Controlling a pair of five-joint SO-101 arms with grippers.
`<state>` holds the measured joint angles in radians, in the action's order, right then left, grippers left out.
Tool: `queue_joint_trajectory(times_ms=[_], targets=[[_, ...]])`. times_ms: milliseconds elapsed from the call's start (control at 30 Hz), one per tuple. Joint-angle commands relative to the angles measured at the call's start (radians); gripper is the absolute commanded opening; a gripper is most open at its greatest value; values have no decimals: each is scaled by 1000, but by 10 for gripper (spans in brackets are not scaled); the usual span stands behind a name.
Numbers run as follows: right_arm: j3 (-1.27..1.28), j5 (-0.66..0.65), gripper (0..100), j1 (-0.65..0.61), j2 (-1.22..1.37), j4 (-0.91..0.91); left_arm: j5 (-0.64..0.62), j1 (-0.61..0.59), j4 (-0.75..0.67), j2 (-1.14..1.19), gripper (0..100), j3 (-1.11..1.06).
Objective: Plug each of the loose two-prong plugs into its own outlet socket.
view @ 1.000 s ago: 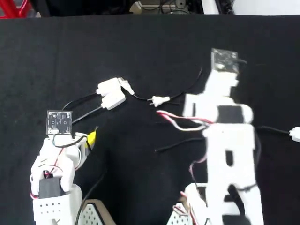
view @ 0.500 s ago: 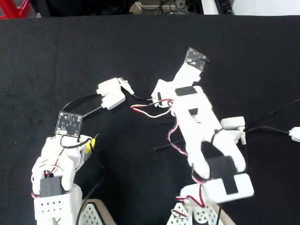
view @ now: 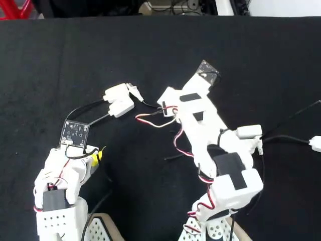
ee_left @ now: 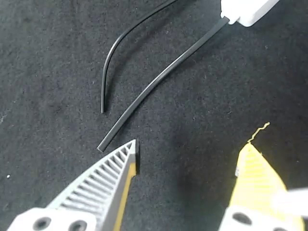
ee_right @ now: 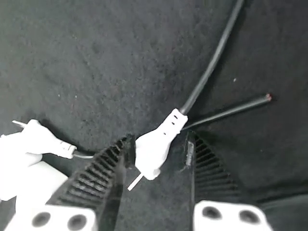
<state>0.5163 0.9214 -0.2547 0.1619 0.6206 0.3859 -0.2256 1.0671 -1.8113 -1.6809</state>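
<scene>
Two white outlet sockets (view: 119, 100) lie side by side left of the table's middle, black cables trailing from them. One white two-prong plug (view: 134, 91) rests against them. My right gripper (view: 163, 106) is down over a second white plug (ee_right: 154, 147), open, one finger on each side of it as it lies on the cloth. The first plug (ee_right: 41, 137) and a socket (ee_right: 21, 185) show just beyond. Another socket lies at the right edge. My left gripper (ee_left: 192, 149) hangs open over bare cloth near a socket (ee_left: 245, 9) cable.
The table is covered in black cloth (view: 60, 55). Thin black cables (ee_left: 144, 91) with loose ends run from the sockets toward my left arm. Another black cable (view: 291, 138) crosses the right side. Red and white arm wires (view: 155, 120) hang near the right gripper.
My right arm has swung left and lowered, bringing its gripper over the middle plug. The left arm has turned slightly.
</scene>
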Motion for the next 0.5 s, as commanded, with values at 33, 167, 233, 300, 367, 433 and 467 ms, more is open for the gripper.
queue_joint_trajectory(times_ms=[33, 167, 233, 300, 367, 433, 467], targets=[[-41, 32, 169, -35, 10, -9, 9, -13, 8, -11, 324, -19], [-41, 43, 157, -46, 39, -9, 9, -13, 9, -11, 324, -19], [-44, 55, 96, -41, 50, -15, 9, -13, 9, -11, 324, -19], [-47, 49, 14, -38, 50, -17, 9, -13, 9, -11, 324, -19], [-45, 49, 22, -38, 41, -14, 9, -13, 9, -11, 324, -19], [-42, 48, 11, -37, 27, -9, 9, -13, 8, -11, 324, -19], [-41, 46, 11, -35, 18, -9, 9, -13, 8, -11, 324, -19]])
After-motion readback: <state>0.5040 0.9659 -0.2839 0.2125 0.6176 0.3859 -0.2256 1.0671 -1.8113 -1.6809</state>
